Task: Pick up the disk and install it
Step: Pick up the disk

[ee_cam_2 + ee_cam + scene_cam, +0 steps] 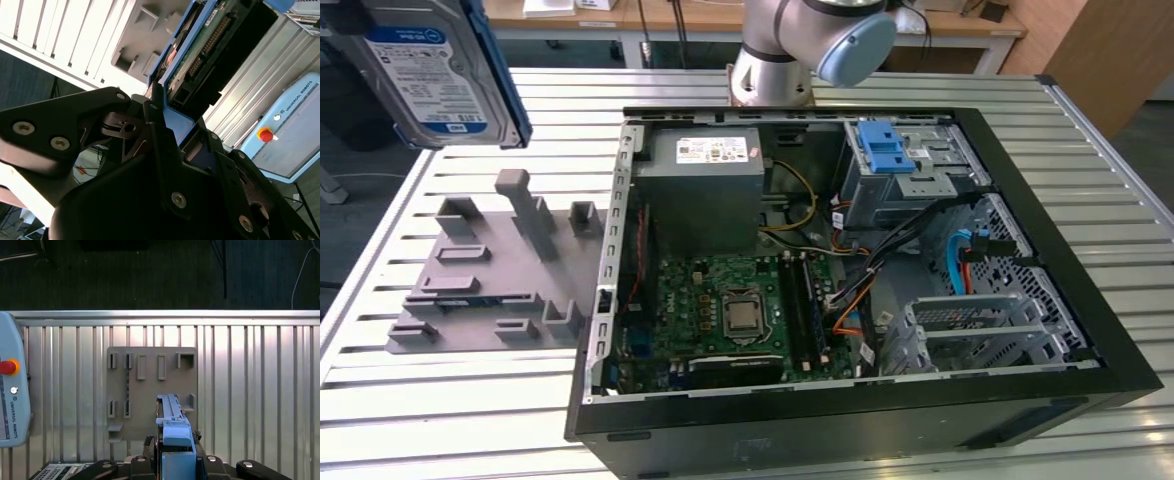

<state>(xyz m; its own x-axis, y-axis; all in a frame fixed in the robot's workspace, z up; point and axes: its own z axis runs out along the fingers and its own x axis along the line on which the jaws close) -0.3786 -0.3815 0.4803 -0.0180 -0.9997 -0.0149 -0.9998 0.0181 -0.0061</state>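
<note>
The table [440,400] is a pale metal surface of long parallel slats, seen in the exterior view and in both wrist views. On it lie 3 things: an open black computer case [854,420], a flat grey fixture plate [494,270] with raised slots just beside the case on the exterior view's left, and a light blue teach pendant [10,390] with a red button near the table's edge.

The gripper [180,125] has its 2 black fingers [155,115] closed narrowly on the blue carrier of the disk [210,40]. The disk is held edge-on in the air, clear of the table and above the fixture plate in the first wrist view. In the exterior view the disk [434,75] hangs at the upper left, label showing, well apart from the case.

Inside the case stand a grey metal box [707,190], a green board [720,310] and a grey cage [907,170] with a blue latch. The arm [807,40] rises behind the case. Beyond the table are a dark floor [150,275] and wooden desks [667,15].
</note>
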